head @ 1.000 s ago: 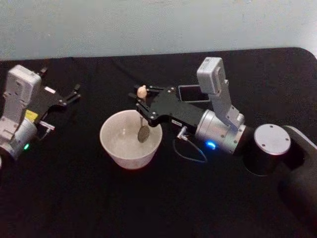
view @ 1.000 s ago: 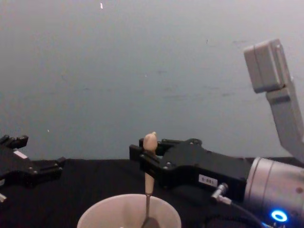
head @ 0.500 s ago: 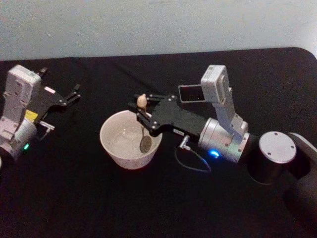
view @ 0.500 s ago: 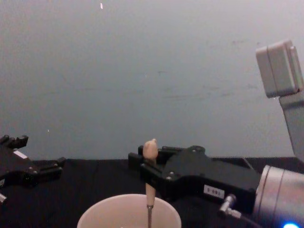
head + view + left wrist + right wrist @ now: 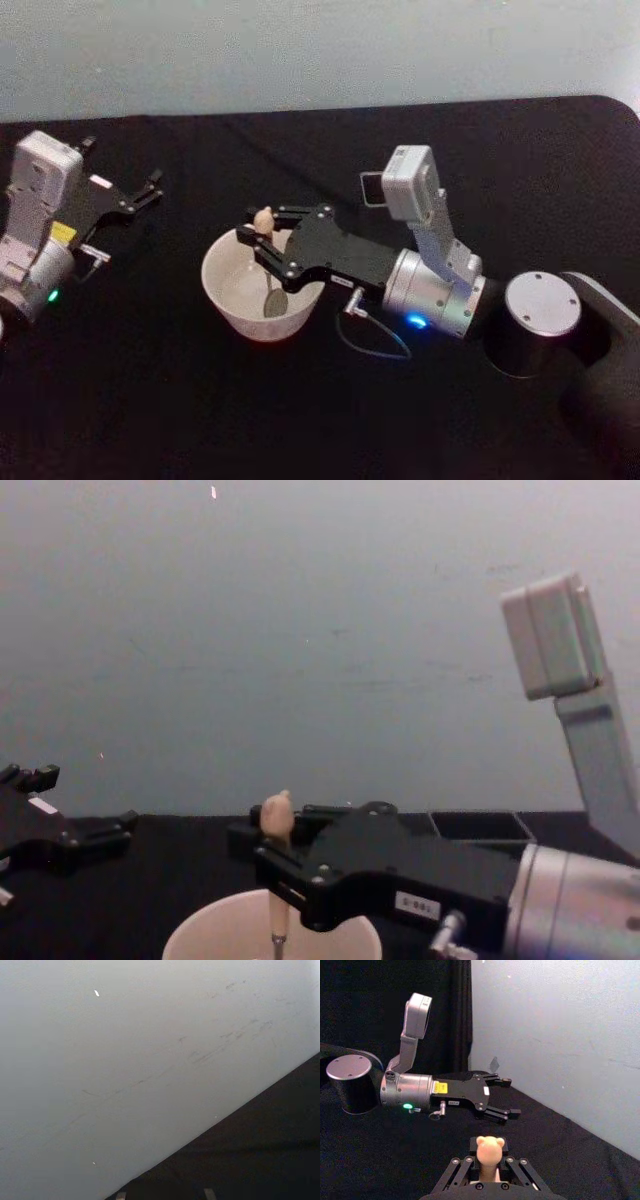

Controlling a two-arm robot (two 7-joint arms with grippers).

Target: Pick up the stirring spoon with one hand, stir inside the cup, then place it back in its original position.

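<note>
The right gripper (image 5: 258, 228), clamped on the stirring spoon (image 5: 264, 218), dips it in the cream cup (image 5: 236, 318), which a wide sweep could tip; the left gripper (image 5: 151, 190) rests aside, fingers apart.

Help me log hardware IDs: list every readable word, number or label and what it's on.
None is legible.
Small white label on the black right gripper holding the beige-handled stirring spoon: too blurred.
On the black left gripper, yellow label and white sticker: too small.
</note>
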